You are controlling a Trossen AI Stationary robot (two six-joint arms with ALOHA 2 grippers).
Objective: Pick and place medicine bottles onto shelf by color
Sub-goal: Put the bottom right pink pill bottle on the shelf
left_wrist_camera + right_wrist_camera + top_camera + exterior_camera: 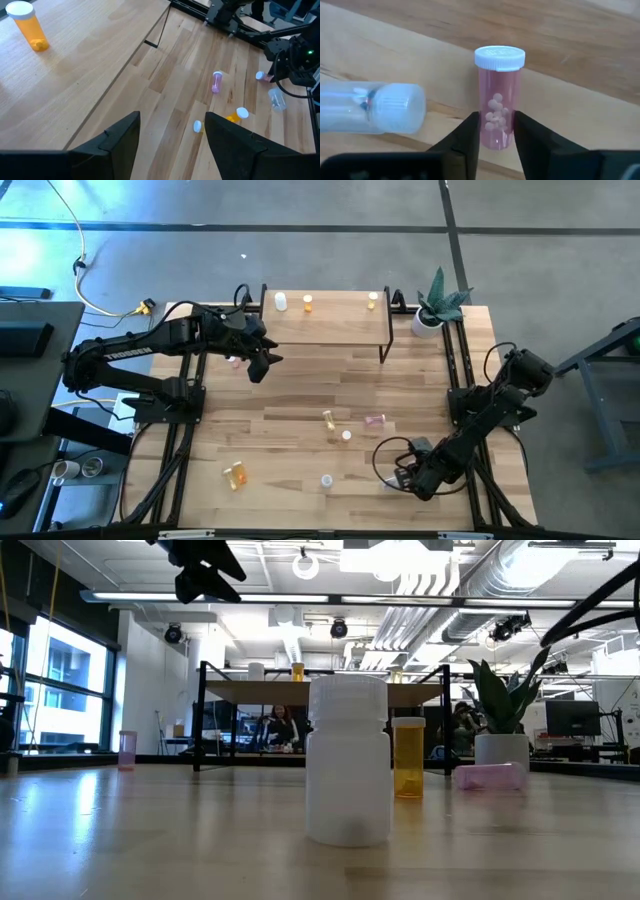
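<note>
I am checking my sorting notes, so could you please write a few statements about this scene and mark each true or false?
1. The right end effector grips an upright pink bottle. True.
2. A clear bottle lies on its side beside it. True.
3. The shelf holds no bottles. False: three stand on it.
4. The left end effector holds an orange bottle. False: it is open and empty.
5. A plant stands beside the shelf. True.

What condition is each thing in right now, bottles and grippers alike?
Pink bottle with white cap: upright, clamped by the right gripper.
Clear bottle: lying on its side.
Right gripper: shut on the pink bottle.
Left gripper: open, empty.
Orange bottle on wooden shelf: upright.
</note>
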